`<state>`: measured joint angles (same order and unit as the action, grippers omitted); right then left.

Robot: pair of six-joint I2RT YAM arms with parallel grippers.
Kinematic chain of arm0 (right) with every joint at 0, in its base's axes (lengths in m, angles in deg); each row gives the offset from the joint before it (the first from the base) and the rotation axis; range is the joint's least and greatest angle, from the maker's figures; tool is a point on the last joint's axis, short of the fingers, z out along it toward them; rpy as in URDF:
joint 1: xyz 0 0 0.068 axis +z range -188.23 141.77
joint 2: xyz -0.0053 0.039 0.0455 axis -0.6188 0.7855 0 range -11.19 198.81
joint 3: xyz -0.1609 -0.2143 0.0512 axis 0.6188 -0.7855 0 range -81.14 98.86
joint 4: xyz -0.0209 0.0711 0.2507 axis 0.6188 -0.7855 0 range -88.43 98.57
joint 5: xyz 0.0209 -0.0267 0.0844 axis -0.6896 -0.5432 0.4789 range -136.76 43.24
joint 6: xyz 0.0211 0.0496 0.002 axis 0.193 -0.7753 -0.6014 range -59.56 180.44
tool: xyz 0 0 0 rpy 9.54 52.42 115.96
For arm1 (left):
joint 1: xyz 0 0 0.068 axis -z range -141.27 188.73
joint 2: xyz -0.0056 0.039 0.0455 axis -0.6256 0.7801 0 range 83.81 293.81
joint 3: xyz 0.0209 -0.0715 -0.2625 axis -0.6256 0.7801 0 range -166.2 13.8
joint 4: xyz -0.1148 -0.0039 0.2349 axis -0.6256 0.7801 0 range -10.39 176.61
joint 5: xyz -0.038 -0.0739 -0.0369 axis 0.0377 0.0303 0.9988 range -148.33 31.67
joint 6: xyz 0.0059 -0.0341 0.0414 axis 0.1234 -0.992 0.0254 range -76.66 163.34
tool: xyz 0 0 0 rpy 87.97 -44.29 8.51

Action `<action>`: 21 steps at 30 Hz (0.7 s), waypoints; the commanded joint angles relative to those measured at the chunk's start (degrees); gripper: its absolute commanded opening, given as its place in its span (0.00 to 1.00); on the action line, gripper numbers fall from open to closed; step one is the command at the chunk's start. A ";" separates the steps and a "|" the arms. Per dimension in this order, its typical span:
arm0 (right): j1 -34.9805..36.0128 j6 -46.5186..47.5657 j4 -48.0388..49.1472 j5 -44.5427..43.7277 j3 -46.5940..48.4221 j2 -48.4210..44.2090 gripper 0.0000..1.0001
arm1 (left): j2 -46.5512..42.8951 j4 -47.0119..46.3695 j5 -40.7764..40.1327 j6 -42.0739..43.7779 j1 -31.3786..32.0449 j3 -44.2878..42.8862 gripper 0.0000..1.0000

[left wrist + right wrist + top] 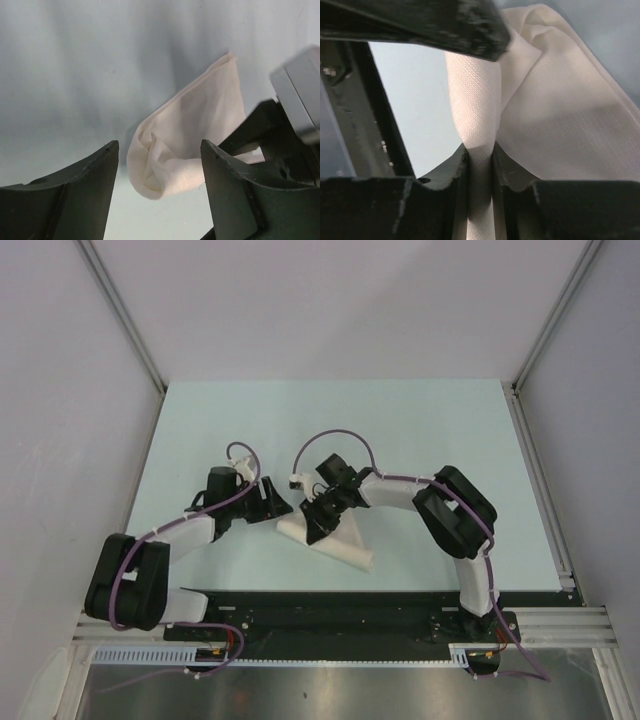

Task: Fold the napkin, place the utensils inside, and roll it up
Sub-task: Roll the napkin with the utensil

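Currently the left gripper [159, 150] stands wide, with the bunched end of the thin white cloth napkin [200, 125] showing between its jaws, ungripped. The napkin lies mid-way across the pale green table [200, 440], and the right gripper [480, 155] pinches one fold. Rolling looks in hand, and next the left likely must close on that end; count: one napkin, two grippers, no utensil visible.
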<state>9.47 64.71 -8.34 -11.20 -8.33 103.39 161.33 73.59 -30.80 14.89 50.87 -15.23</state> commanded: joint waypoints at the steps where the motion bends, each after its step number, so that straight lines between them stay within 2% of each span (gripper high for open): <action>1: -3.22 -4.01 -3.84 16.82 3.03 4.68 0.22 | -3.42 -3.55 0.94 1.64 -0.19 2.31 0.68; 7: -6.56 -6.11 -1.99 20.70 3.73 7.84 0.22 | -3.87 -5.49 2.88 1.73 0.16 4.16 0.55; 15: -7.54 -6.91 -2.43 21.40 5.67 11.54 0.22 | -2.72 -9.01 5.60 0.50 0.69 5.39 0.52; 21: -8.24 -7.87 -2.17 21.40 6.29 13.38 0.22 | -1.23 -10.33 7.01 -0.03 1.13 5.48 0.43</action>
<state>1.52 57.82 -9.80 11.64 -3.19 114.30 159.19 66.48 -26.28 14.91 51.39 -10.18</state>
